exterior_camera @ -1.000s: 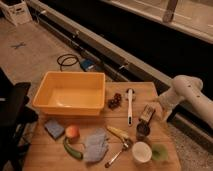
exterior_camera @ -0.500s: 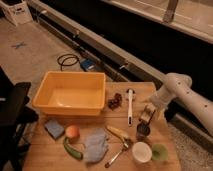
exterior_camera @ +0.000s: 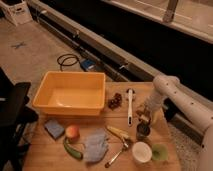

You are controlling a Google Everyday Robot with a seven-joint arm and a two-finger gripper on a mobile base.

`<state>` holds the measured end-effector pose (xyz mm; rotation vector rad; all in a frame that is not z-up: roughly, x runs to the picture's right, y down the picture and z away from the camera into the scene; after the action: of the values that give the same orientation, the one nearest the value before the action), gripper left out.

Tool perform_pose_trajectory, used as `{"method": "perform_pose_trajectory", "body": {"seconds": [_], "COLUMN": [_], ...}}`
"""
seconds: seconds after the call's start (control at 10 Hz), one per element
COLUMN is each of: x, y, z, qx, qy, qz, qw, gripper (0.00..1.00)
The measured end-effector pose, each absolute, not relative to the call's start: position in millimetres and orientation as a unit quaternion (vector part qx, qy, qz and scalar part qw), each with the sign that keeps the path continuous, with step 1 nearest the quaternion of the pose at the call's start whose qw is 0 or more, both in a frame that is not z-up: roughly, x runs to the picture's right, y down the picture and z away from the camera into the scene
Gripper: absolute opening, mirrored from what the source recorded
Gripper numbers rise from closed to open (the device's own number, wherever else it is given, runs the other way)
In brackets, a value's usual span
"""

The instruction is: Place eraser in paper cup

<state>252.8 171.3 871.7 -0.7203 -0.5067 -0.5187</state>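
Observation:
My gripper [exterior_camera: 145, 116] hangs at the end of the white arm [exterior_camera: 167, 92], low over the right side of the wooden table, just above the small dark metal cup [exterior_camera: 142, 131]. A small tan-grey block, the eraser [exterior_camera: 148, 111], shows at the gripper; I cannot tell whether it is held or lying on the table. The white paper cup [exterior_camera: 141, 152] stands upright near the front edge, in front of the metal cup, with a pale green cup [exterior_camera: 160, 152] to its right.
A yellow bin [exterior_camera: 70, 92] fills the back left. A white-handled utensil [exterior_camera: 130, 105] and dark grapes [exterior_camera: 115, 101] lie left of the gripper. A banana [exterior_camera: 120, 132], spoon [exterior_camera: 117, 156], grey cloth [exterior_camera: 95, 145], green vegetable [exterior_camera: 72, 150], peach [exterior_camera: 73, 132] and blue sponge [exterior_camera: 54, 128] lie along the front.
The arm has swung left and down, bringing the gripper lower over the table's right side, close to the dark metal cup. Nothing else on the table has moved.

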Motion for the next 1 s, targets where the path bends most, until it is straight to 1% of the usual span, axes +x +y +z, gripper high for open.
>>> {"method": "perform_pose_trajectory", "body": {"seconds": [0.1, 0.3, 0.4, 0.5, 0.6, 0.7, 0.8, 1.0], "x": [253.7, 253.6, 252.5, 251.8, 251.7, 252.8, 257.4, 264.4], "y": [172.8, 171.1, 167.4, 163.4, 157.4, 152.7, 125.6, 95.6], "z": [870.7, 868.1, 864.6, 860.1, 855.6, 850.9, 833.6, 807.2], "qx": [-0.351, -0.353, -0.352, -0.349, -0.343, -0.339, -0.326, -0.317], "qy": [-0.244, -0.246, -0.245, -0.243, -0.238, -0.233, -0.189, -0.169], "qz": [-0.245, -0.242, -0.244, -0.246, -0.245, -0.241, -0.206, -0.170], "qw": [0.870, 0.869, 0.870, 0.871, 0.875, 0.879, 0.903, 0.918], "gripper": [0.46, 0.30, 0.18, 0.08, 0.03, 0.00, 0.00, 0.00]}}
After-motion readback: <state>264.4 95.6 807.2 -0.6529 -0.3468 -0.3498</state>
